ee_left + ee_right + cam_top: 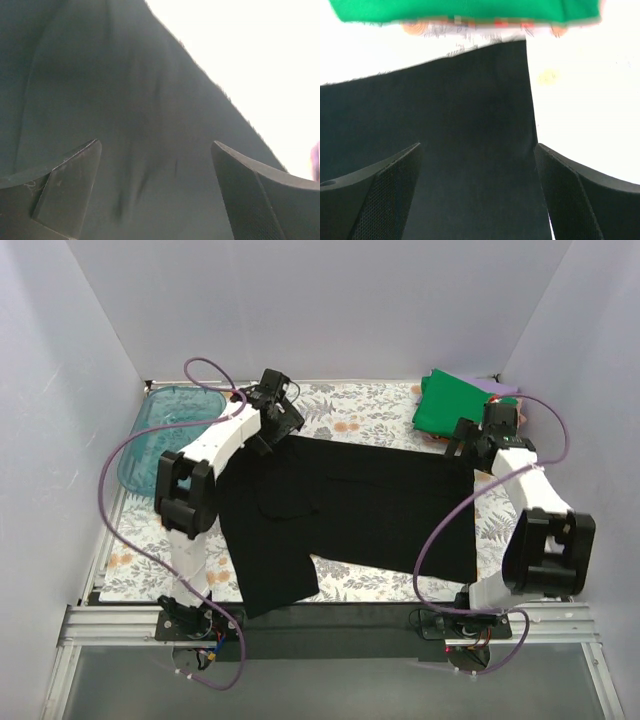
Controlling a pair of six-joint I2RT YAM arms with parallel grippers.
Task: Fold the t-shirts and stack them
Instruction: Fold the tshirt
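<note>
"Two claws, both spread wide and holding nothing. The left gripper hangs over the far-left corner of the black t-shirt, and the right gripper hangs over its far-right corner."

"And the shirt itself?"

"Spread mostly flat on the floral table cover, with one sleeve flopped out at its near-left. The folded green t-shirt sits just beyond its far-right corner, with a sliver of lilac cloth past that."

"How will it handle?"

"Light and limp, I'd judge. It has no stiffness, so lift one corner and the rest will sag and drag. It's neither fragile nor slippery, but a single thin layer lying flat is easy to miss."

"So where to take hold?"

"At those two far corners, right at the edge. The right wrist view shows the corner lying beyond its fingertips. Pinch both corners together so the cloth hangs taut between them. A bite further in would probably bunch it."

"Is either claw touching the cloth?"

"Close above it, but I can't tell about contact."
</note>
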